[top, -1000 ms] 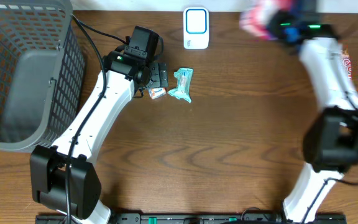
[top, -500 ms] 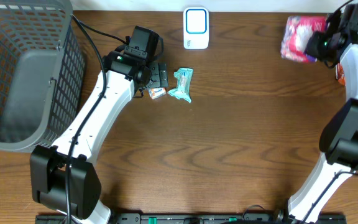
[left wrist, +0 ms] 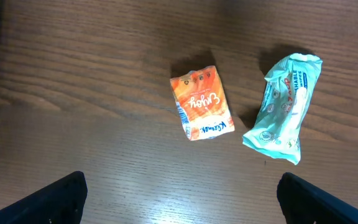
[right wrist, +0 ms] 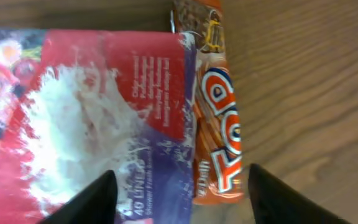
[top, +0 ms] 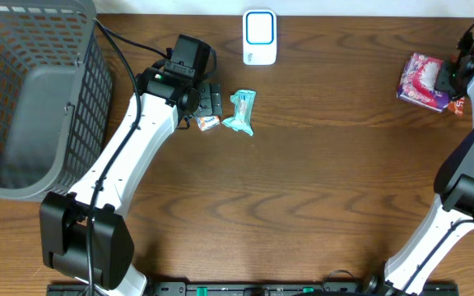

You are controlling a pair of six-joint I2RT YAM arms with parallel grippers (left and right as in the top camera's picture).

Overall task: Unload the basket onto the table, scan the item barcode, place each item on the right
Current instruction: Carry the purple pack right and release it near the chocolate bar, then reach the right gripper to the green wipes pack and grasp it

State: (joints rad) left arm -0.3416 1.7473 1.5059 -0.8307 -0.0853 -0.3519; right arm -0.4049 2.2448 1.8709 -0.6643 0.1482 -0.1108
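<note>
The left jaws gape above orange packet (left wrist: 202, 102); right jaws parted over red pack (right wrist: 92, 124).

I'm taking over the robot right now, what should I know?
Left gripper: open, hovering above the small orange packet and crinkly teal wipes pack.
Right gripper: open, over the red-and-purple plastic pack lying beside an orange snack bar at the far right.
White scanner: top centre, nothing in front of it.
Done: cannot tell.
Left: pick an item, show its barcode to the scanner.
</note>
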